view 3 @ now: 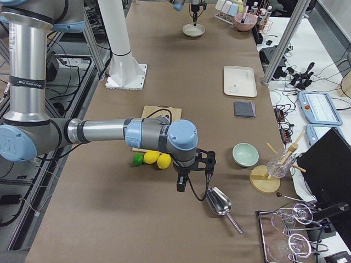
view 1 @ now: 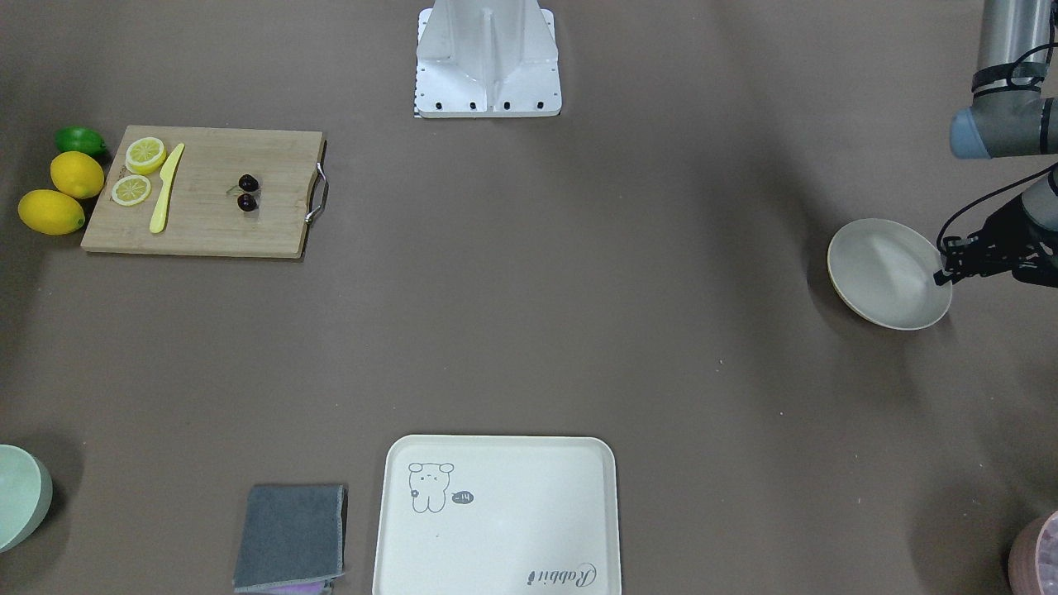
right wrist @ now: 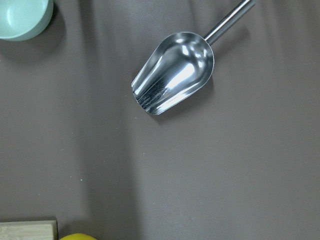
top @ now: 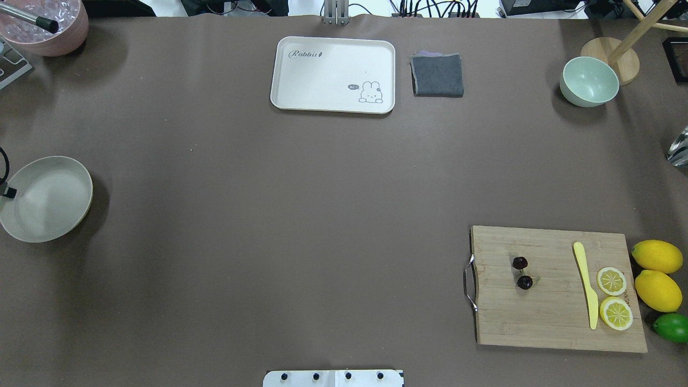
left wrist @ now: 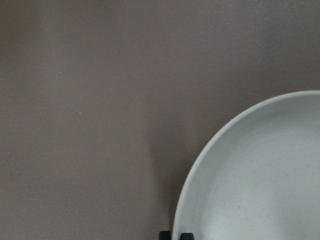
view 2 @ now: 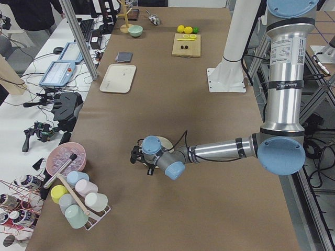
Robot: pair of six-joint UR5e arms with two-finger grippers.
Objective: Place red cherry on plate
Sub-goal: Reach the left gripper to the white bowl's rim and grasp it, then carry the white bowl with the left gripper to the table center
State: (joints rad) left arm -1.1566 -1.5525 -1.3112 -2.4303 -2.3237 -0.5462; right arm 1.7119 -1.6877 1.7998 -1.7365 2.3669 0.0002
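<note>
**Figure.** The cherry [top: 521, 272] is a pair of tiny, glossy, near-black red globes joined by thin stems. It lies on the board [top: 553, 312] towards the handle end, well apart from the knife [top: 586, 285]. The plate [top: 45, 199], cream, shallow and bare, is at the opposite end of the table, on the robot's left.

The left gripper [view 1: 944, 263] has its fingertips close together with the plate's rim between them, which we read as a pinch on the rim. The right gripper [view 3: 193, 174] hangs above the scoop [right wrist: 175, 70], on the far side of the lemons [top: 658, 290] from the board. Its jaws are spread wide.

We judge three hazards:
- **(a)** The fruit is small and round, so jaws set slightly off-centre could squeeze it out and send it rolling across the board.
- **(b)** A grasp on one globe or on a stem leaves the other dangling, and it could swing or tear free over the long carry.
- **(c)** A plate held by one edge may tilt and let the cherry roll off.
</note>
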